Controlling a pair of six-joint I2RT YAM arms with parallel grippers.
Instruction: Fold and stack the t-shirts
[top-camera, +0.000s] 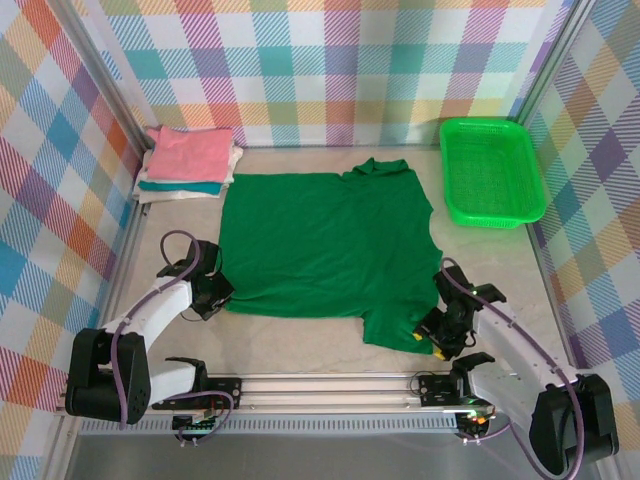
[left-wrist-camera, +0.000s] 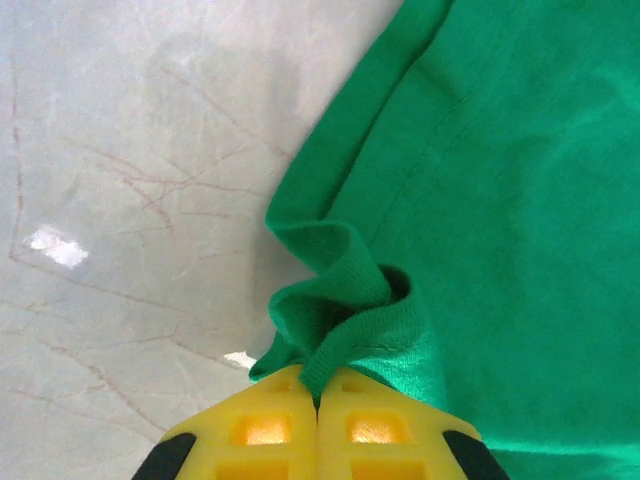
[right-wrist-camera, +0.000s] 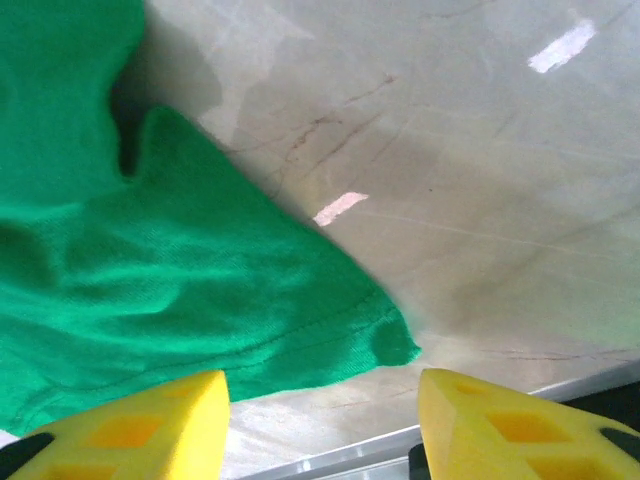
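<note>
Firmly shut, the left gripper (left-wrist-camera: 318, 388) pinches a bunched fold of the dark green t-shirt (top-camera: 325, 240) at its near left corner. The cloth rises in a small pucker straight out of the closed yellow fingers (left-wrist-camera: 262, 428). The rest of the shirt lies spread flat on the marbled table (top-camera: 500, 270), running away from that claw toward the right. The right gripper (right-wrist-camera: 320, 400) stands open at the shirt's near right corner. Its two yellow fingers are set wide apart and hold nothing, and the pointed tip of the sleeve rests on the table just ahead of the gap between them. A stack of folded shirts (top-camera: 190, 160), pink on top, sits in the far left corner, and a bright green basket (top-camera: 490, 170) sits far right.
</note>
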